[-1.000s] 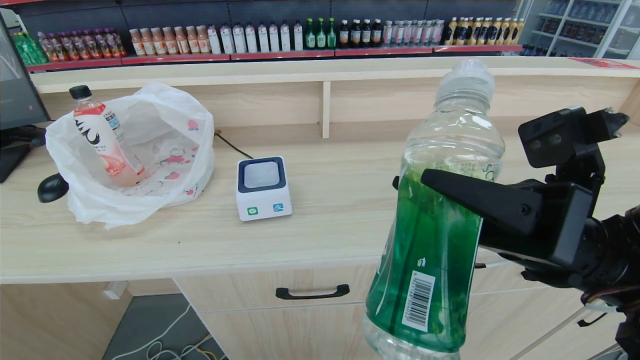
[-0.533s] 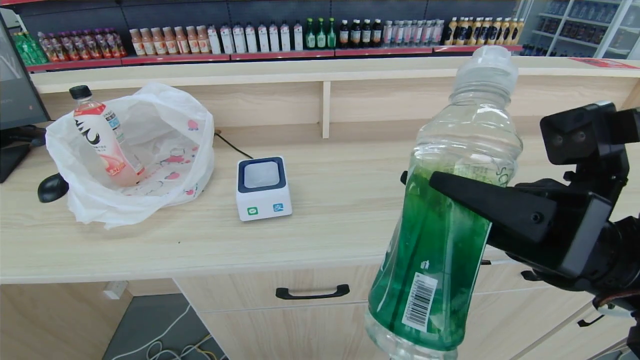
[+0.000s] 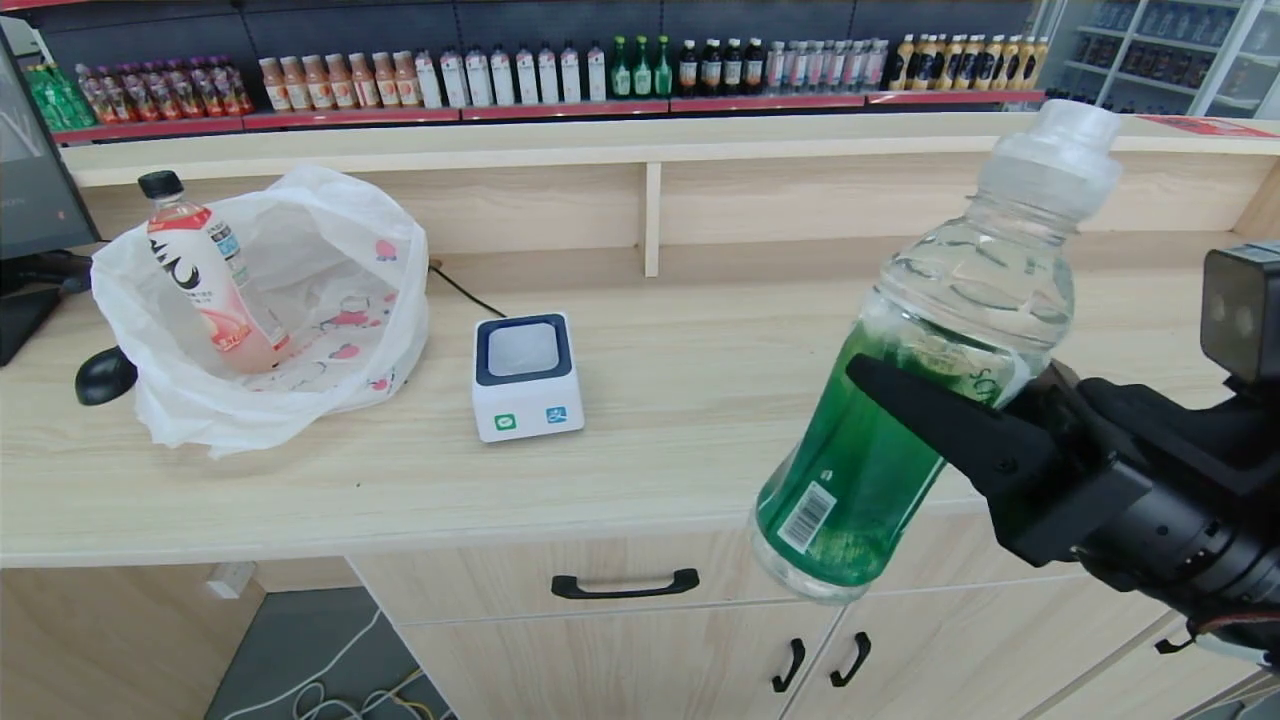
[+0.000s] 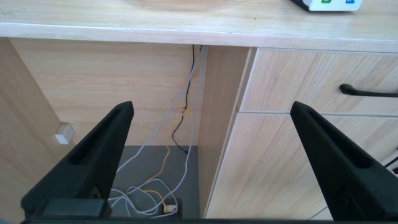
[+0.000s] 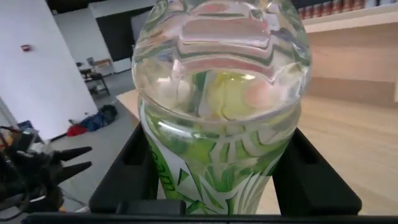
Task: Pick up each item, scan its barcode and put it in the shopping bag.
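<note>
My right gripper (image 3: 905, 375) is shut on a clear bottle with a green label (image 3: 985, 280). It holds the bottle in the air over the counter's front edge at the right. The bottle leans with its cap up and to the right, and its barcode (image 3: 806, 517) sits near the base, facing me. In the right wrist view the bottle (image 5: 217, 93) stands between the two black fingers (image 5: 130, 168). The white scanner (image 3: 526, 376) rests mid-counter. The white shopping bag (image 3: 330, 260) stands open at the left with a pink bottle (image 3: 205, 275) inside. My left gripper (image 4: 211, 107) hangs open in front of the counter edge.
The wooden counter (image 3: 650, 440) has a raised ledge behind and drawers with black handles (image 3: 625, 585) in front. A monitor (image 3: 30, 150) and a black mouse (image 3: 105, 375) sit at the far left. Shelves of bottles (image 3: 600, 70) line the back wall. Cables lie on the floor (image 4: 155, 193).
My right arm has shifted right and tilted the bottle: the cap swung right and the base rose. The bag, scanner and pink bottle stayed put.
</note>
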Robot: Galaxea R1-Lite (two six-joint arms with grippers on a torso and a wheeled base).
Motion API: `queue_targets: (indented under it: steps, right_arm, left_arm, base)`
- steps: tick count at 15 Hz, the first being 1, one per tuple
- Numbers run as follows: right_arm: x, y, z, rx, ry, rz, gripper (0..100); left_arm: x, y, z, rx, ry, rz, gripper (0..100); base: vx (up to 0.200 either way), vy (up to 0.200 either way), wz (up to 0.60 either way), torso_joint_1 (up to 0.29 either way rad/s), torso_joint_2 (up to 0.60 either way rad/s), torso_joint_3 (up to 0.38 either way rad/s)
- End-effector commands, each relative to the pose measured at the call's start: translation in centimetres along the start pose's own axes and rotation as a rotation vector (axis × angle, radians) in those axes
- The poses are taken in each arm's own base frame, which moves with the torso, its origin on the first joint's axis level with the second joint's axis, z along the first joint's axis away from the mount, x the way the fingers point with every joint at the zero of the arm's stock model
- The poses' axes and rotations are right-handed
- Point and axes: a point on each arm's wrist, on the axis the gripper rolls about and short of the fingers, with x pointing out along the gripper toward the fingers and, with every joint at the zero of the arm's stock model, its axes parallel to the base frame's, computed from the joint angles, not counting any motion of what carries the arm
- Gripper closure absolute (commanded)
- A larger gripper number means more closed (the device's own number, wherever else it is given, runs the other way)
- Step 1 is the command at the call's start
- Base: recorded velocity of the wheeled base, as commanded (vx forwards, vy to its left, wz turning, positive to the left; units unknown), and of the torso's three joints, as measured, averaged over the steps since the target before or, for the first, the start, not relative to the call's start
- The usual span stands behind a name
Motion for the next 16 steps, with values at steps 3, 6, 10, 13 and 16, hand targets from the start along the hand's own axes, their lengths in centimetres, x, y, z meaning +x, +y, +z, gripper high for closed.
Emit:
queue_targets:
  steps: [3, 6, 10, 13, 16]
  right_arm:
    - [-0.5, 0.5, -0.2, -0.152, -0.012, -0.132, 100]
    - [-0.8, 0.3, 0.3, -0.236, -0.036, -0.284, 100]
    - [-2.2, 0.4, 0.7, -0.243, -0.044, -0.355, 100]
    - [-3.0, 0.6, 0.9, -0.242, -0.043, -0.36, 100]
    - [-2.6, 0.5, 1.2, -0.251, -0.059, -0.362, 100]
  left_arm:
    - [0.0, 0.0, 0.0, 0.0, 0.0, 0.0, 0]
    - [0.0, 0.0, 0.0, 0.023, 0.001, -0.003, 0]
    - [0.0, 0.0, 0.0, 0.011, 0.001, -0.002, 0]
    - [0.0, 0.0, 0.0, 0.008, 0.0, 0.0, 0]
    - [0.0, 0.0, 0.0, 0.005, 0.0, -0.002, 0]
  base:
    - [0.0, 0.0, 0.0, 0.0, 0.0, 0.0]
    - [0.0, 0.0, 0.0, 0.0, 0.0, 0.0]
    - [-0.1, 0.0, 0.0, 0.004, 0.0, 0.002]
    - [-0.067, 0.0, 0.0, 0.004, 0.0, 0.001]
    - [0.0, 0.067, 0.0, 0.006, 0.0, 0.004]
